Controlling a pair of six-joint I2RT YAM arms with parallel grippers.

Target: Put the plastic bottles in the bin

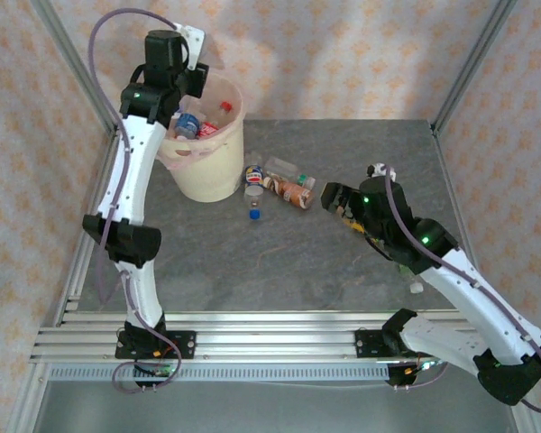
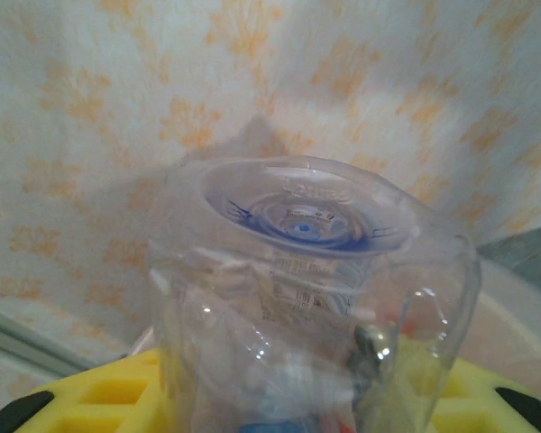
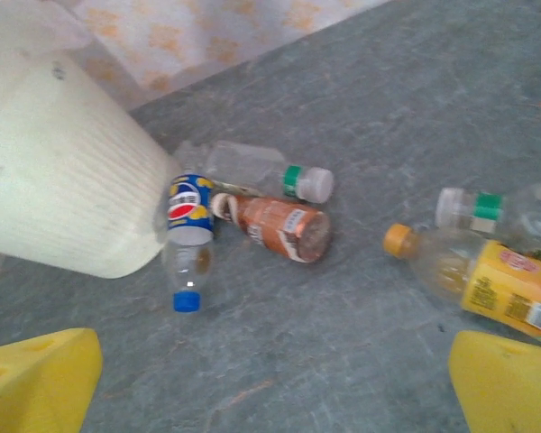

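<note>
The cream bin [image 1: 212, 167] stands at the back left with a pink bag liner and a few bottles inside [image 1: 191, 124]. My left gripper [image 1: 178, 97] hangs over its rim, letting go of a clear plastic bottle [image 2: 307, 271] whose base faces the wrist camera between the yellow fingers [image 2: 90, 401]. My right gripper [image 3: 270, 397] is open above the table. Ahead of it lie a blue-capped Pepsi bottle [image 3: 187, 236], a brown-labelled bottle [image 3: 279, 225] and a clear bottle with a green band [image 3: 257, 170]. To its right lie an orange-capped yellow-label bottle [image 3: 482, 275] and another green-banded clear bottle [image 3: 500, 209].
The bin [image 3: 63, 180] is to the left of the loose bottles, touching the Pepsi bottle. The grey table [image 1: 279, 262] is ringed by aluminium posts and patterned walls. The right arm [image 1: 433, 262] stretches across the right half of the table.
</note>
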